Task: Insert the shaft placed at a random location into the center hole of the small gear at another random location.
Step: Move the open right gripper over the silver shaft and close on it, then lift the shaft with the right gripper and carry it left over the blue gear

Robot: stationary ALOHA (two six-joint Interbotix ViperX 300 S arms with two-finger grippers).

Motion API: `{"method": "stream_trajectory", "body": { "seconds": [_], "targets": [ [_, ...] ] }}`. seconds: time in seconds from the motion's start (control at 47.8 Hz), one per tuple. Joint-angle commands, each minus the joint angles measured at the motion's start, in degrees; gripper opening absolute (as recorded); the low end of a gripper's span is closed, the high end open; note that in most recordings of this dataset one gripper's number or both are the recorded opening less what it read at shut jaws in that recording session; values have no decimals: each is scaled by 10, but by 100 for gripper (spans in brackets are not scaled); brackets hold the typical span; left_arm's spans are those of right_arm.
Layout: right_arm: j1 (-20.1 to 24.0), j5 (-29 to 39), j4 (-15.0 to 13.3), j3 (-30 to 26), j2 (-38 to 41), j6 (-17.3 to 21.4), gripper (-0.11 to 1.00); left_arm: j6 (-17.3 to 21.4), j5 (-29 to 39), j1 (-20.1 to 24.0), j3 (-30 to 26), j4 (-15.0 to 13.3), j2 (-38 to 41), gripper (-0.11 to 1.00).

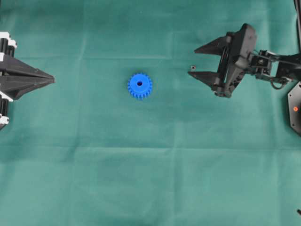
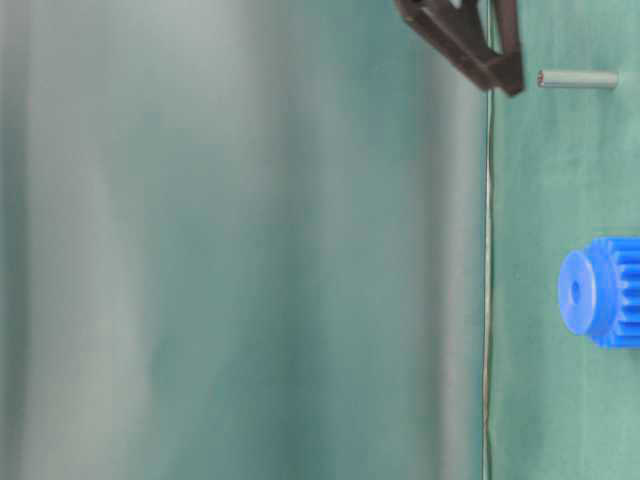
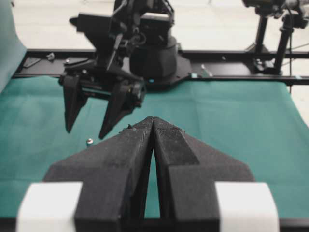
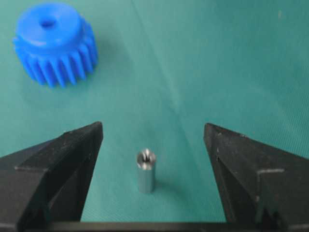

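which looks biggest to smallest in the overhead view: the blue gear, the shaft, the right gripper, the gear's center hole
1. right gripper, open jaws, by far the largest
2. small gear
3 and 4. shaft and center hole: both show as tiny spots of about the same size, so I would not rank them
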Motion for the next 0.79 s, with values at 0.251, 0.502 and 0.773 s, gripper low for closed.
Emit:
{"method": "stream_trajectory", "body": {
  "seconds": [0.251, 0.502, 0.773],
  "targets": [
    [-4, -11, 7, -11, 25, -4, 82, 0, -3, 0, -11, 2, 4, 0],
    [-4, -9, 3, -14, 26, -4, 22, 0, -1, 1, -9, 2, 4, 0],
    [-1, 4, 2, -22, 9, 2, 14, 0, 0, 0, -8, 2, 4, 0]
  ]
}}
